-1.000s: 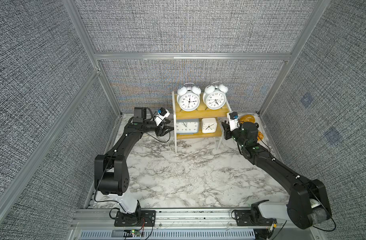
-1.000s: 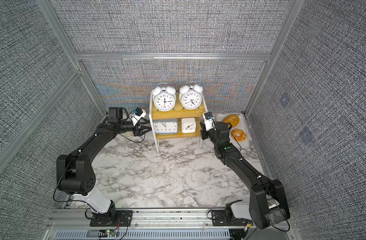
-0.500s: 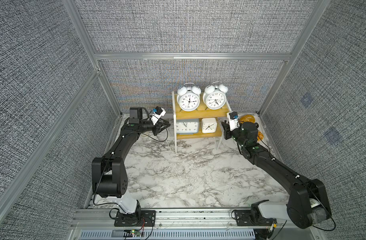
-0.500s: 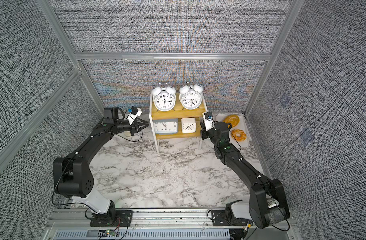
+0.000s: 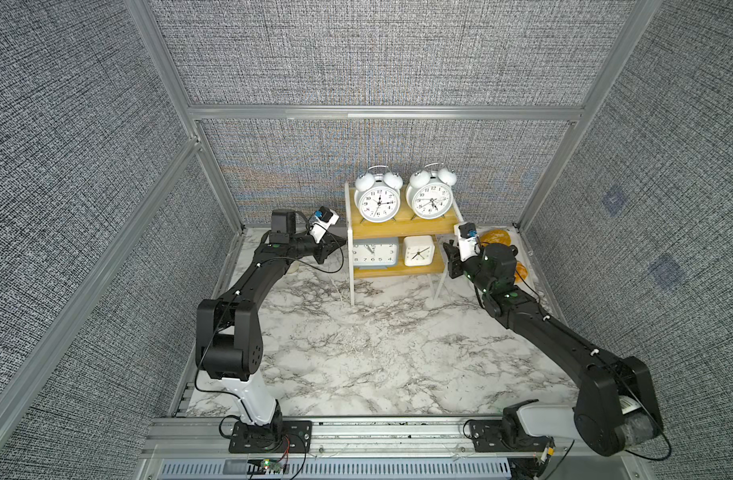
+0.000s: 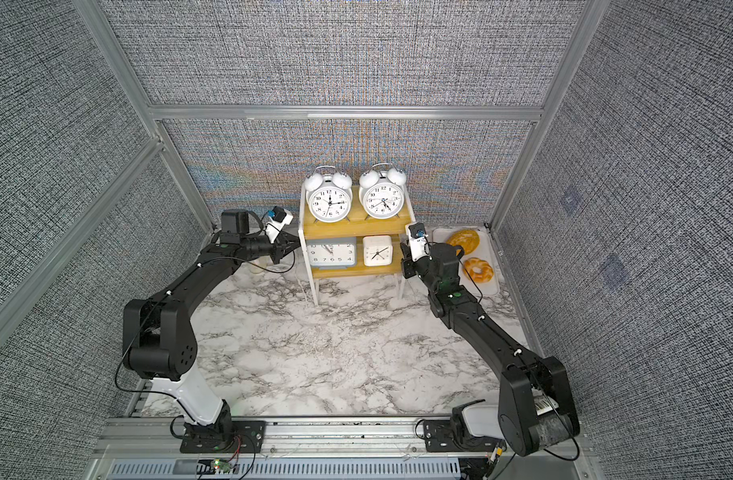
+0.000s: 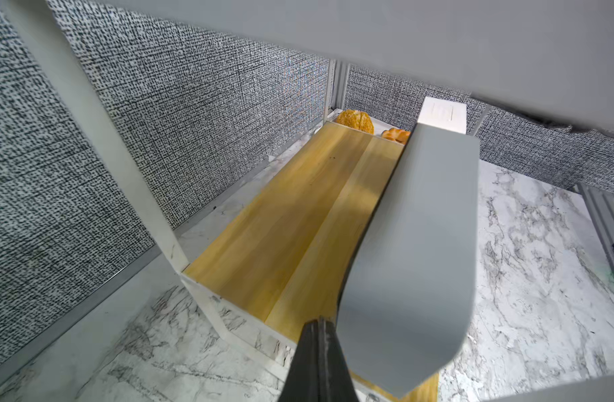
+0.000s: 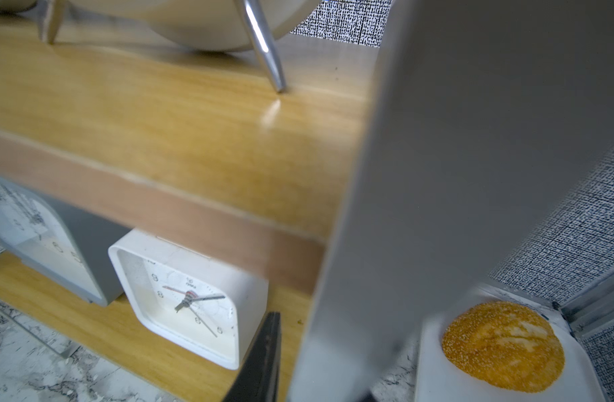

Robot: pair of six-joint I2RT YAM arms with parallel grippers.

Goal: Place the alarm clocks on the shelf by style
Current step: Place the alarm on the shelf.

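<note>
Yellow wooden boards of the shelf (image 5: 402, 227) sit at upper centre in both top views, against the back wall. On the upper board the first twin-bell clock (image 5: 377, 203) and the second twin-bell clock (image 5: 430, 200) stand upright side by side. On the lower board the grey-blue clock (image 5: 375, 254) stands to the left of the small white clock (image 5: 418, 251), both facing forward.

My left gripper (image 5: 335, 249) is just left of the shelf at lower-board height. Its jaws are nearly closed, most likely on something, and in its wrist view the fingers (image 7: 319, 348) are beside the grey-blue clock's side. My right gripper (image 5: 450, 259) is at the shelf's right edge with its jaws part open. I cannot tell whether they pinch the white frame.

Further right a white tray (image 6: 487, 286) holds a seeded bun (image 6: 463, 240) and a ring-shaped bread (image 6: 477, 269), all on the marble table (image 5: 377, 345)
</note>
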